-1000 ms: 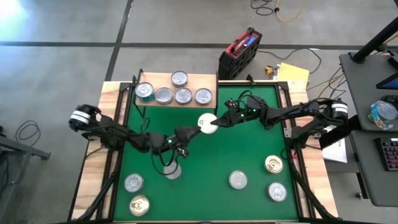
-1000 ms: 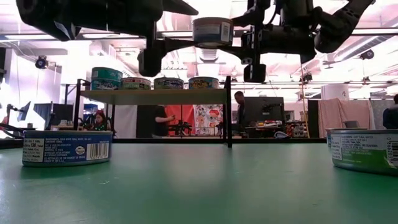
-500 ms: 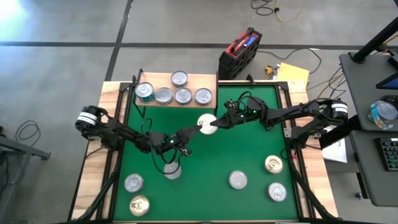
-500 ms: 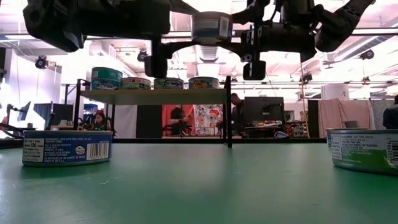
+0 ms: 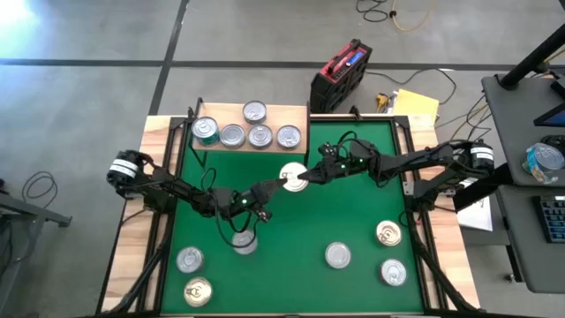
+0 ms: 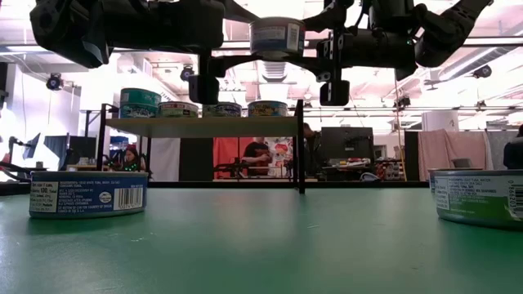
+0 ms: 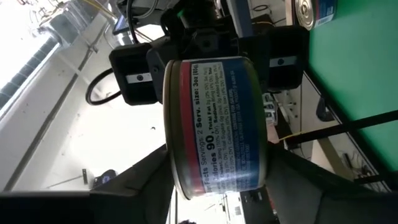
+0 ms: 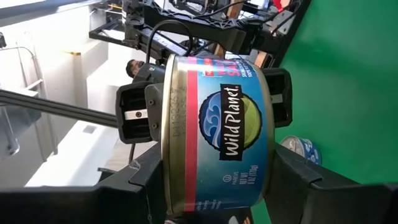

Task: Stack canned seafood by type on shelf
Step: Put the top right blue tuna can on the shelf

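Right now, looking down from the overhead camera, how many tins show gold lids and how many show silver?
Gold-lidded tins: 3, counting the one held in the air
Silver-lidded tins: 9
Total: 12

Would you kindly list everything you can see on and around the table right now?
Shelf: one, light wood, mat's back-left corner.
Shelf tins: five, four silver-topped, one teal-sided.
Mat tins: six, four silver-topped, two gold-topped, front half.
Held tin: one, red-and-blue label, in mid-air.
Mat: one, green, on table.
Case: one, red and black, floor behind table.
Right end effector: shut on held tin.
Left end effector: at that tin's opposite side.
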`<state>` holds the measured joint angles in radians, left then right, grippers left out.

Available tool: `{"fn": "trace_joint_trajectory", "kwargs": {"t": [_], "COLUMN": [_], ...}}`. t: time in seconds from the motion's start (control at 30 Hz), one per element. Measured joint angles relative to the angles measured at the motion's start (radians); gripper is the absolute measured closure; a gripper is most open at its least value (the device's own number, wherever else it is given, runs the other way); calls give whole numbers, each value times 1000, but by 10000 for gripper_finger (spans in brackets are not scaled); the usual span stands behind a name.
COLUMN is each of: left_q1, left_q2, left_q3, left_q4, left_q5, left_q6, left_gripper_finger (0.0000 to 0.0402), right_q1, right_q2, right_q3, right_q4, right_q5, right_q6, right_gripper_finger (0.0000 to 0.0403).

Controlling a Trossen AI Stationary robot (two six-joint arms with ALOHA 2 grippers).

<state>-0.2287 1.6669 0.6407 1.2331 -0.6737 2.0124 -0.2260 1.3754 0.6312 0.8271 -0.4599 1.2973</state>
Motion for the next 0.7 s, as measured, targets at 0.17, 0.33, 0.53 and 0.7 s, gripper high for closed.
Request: {"fn": "trace_joint_trajectory", "kwargs": {"t": [0.17, 0.33, 0.53, 0.7], "left_q1": [0, -1, -11, -27], "left_q2": [0, 0, -1, -1], "left_q3": [3, 0, 0, 0], "left_q4": [-3, -3, 0, -5], "left_q5": [-8, -4, -46, -86], "left_q6": [-42, -47, -70, -122], "left_gripper_finger": [214, 215, 215, 215], "right_q1": [0, 0, -1, -1], "right_q2": [0, 0, 0, 0], "right_q3": [0, 0, 0, 0], "right_q4": [-4, -13, -12, -8], "right_q5": [12, 29, 42, 41], "right_q6": [-7, -8, -23, -34], "right_gripper_finger": [216, 171, 141, 150]}}
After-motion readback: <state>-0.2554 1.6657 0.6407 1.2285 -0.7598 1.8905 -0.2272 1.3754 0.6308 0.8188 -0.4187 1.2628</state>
